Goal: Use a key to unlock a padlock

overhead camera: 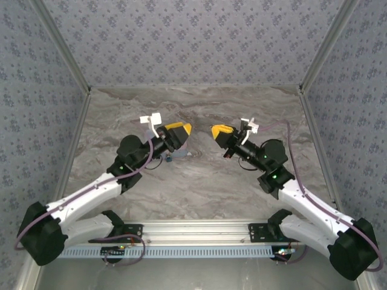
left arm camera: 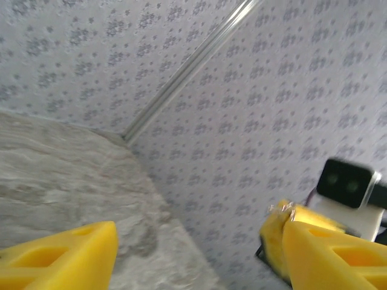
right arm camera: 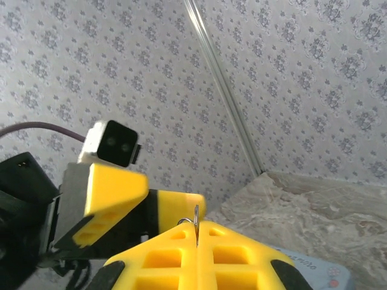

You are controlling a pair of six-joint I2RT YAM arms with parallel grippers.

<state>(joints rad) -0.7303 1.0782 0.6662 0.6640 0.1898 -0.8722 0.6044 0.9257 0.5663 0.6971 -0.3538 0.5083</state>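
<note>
Two claws face each other, close but apart, above the middle of the desk point(overhead camera: 199, 193). The left claw point(overhead camera: 181, 129) has its yellow fingers point(left arm camera: 60, 257) spread wide, while the right claw point(overhead camera: 216, 130) is pressed together on the key point(right arm camera: 196, 220), whose thin silvery edge stands up from the seam between its fingertips. A small bluish thing point(overhead camera: 170, 158) lies on the desk under the left wrist, half hidden and too small to tell whether it is the padlock; a pale blue tin point(right arm camera: 323, 272) shows its corner on the desk below the left claw.
</note>
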